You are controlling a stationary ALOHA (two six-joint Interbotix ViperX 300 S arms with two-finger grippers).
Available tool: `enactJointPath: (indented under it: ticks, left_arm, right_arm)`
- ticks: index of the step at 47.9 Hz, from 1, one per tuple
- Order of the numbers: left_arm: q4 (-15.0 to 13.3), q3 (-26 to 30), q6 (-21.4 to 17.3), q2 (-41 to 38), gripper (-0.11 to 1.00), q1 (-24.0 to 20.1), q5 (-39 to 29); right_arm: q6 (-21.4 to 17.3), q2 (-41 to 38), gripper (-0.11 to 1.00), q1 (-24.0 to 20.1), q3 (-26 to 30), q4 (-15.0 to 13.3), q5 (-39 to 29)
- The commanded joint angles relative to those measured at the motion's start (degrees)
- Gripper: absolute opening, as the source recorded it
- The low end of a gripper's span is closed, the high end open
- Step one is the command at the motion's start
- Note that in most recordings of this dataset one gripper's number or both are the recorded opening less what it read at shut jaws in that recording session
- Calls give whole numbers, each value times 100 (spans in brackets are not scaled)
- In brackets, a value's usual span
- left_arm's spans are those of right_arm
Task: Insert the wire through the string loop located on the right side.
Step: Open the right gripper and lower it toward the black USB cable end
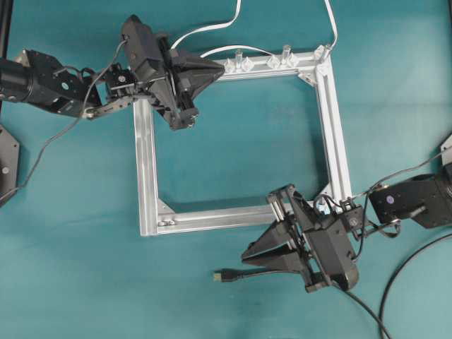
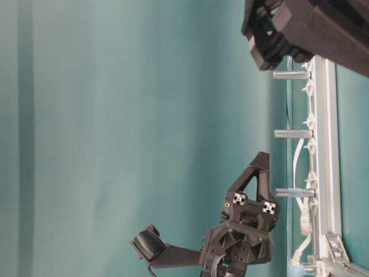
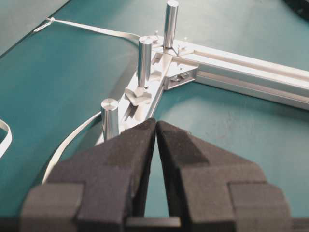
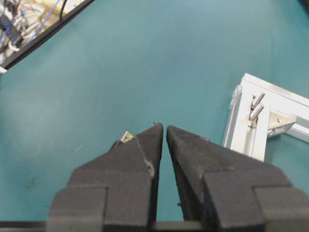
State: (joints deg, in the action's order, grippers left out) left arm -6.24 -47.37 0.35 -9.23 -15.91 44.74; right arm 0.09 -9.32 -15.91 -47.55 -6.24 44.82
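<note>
Slippage is the chief risk from here: the wire (image 1: pixel 233 275) is a thin, smooth black cable lying loose on the teal bench (image 1: pixel 233 176) just in front of the right gripper (image 1: pixel 248 256), and a pinch taken too far back from its small rectangular plug would leave the tip free to droop or swing, making it hard to aim. The plug's silvery end peeks out beside the right gripper's fingertips (image 4: pixel 154 133) in the right wrist view; it lies under them, not between them, so nothing is held. The right jaws stand nearly closed with only a narrow slit between them. The left gripper (image 3: pixel 156 123) has its jaws pressed together, empty, hovering over the far left corner of the aluminium frame (image 1: pixel 147 176).

The string loop cannot be picked out with certainty; a small clear-bluish fastener (image 1: pixel 323 206) sits at the frame's near right corner, close behind the right gripper, and the cord itself is too fine to see. Such a tiny, limp target could be pushed aside by the plug instead of being threaded.

The frame is square, ribbed extrusion with bright metal pegs (image 3: pixel 144 55) and a flat white cable (image 1: pixel 212 28) trailing beyond it. The pads look matte and foam-like.
</note>
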Motion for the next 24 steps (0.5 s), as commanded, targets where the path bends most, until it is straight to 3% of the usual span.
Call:
enactJointPath:
  ticks: [1,8,13,17,24]
  left_arm:
    - [246,26,-9,185,15,0,-185]
    - [246,62,9,334,0,0,-729]
    - [246,35,18,466,1,0,-949]
    - [246,9,18,580,6,0,-1081]
    - [246,-79,-9,826,46,0,-1336]
  right_arm:
    - [-62,70,24,0,97,18,26]
    - [-158,62,4,0,211,88,-167]
    - [-255,62,3,0,264,88,-334]
    - [-334,70,16,0,264,88,-378]
    - [-396,70,58,-79,264,281,-378]
